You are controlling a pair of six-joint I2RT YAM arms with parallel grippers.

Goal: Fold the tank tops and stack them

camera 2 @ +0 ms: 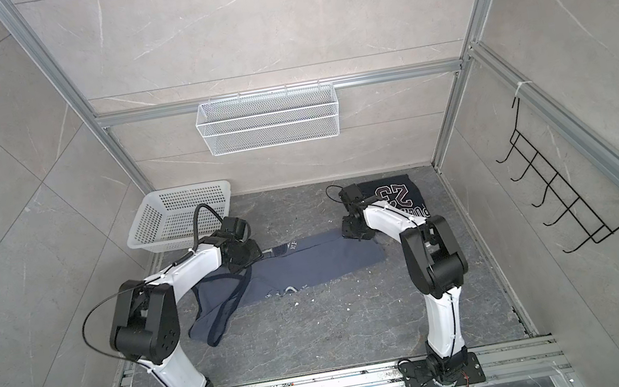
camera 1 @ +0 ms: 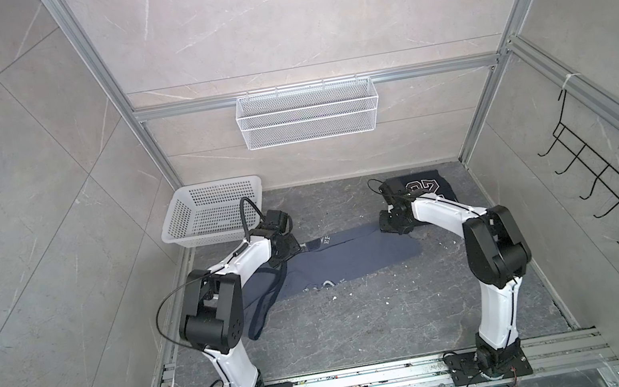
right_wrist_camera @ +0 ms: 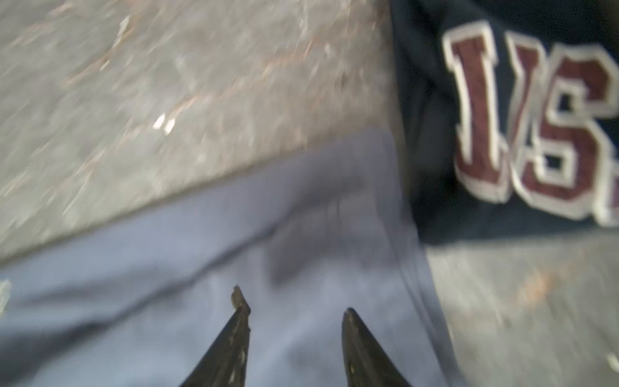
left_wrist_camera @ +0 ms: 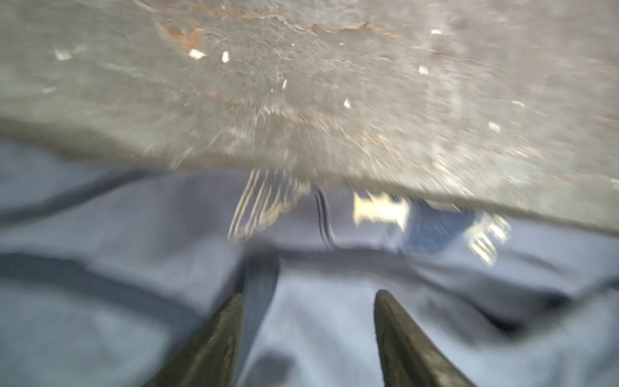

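Soft, even light; wrist views smeared.
You get sharp top views with aluminium rails (camera 1: 99, 68) splaying outward at the edges; both wrist views streak the grey tabletop (left_wrist_camera: 301, 67) and slate tank top (left_wrist_camera: 134, 335).

Two tank tops down there: one slate-blue tank top (camera 1: 351, 257), one navy tank top (camera 1: 434, 183). One plastic basket (camera 1: 177, 219) far left, one wire basket (camera 1: 310, 131), one hook rack (camera 1: 612, 176), and two arms: left arm (camera 1: 251, 258), right arm (camera 1: 440, 207).
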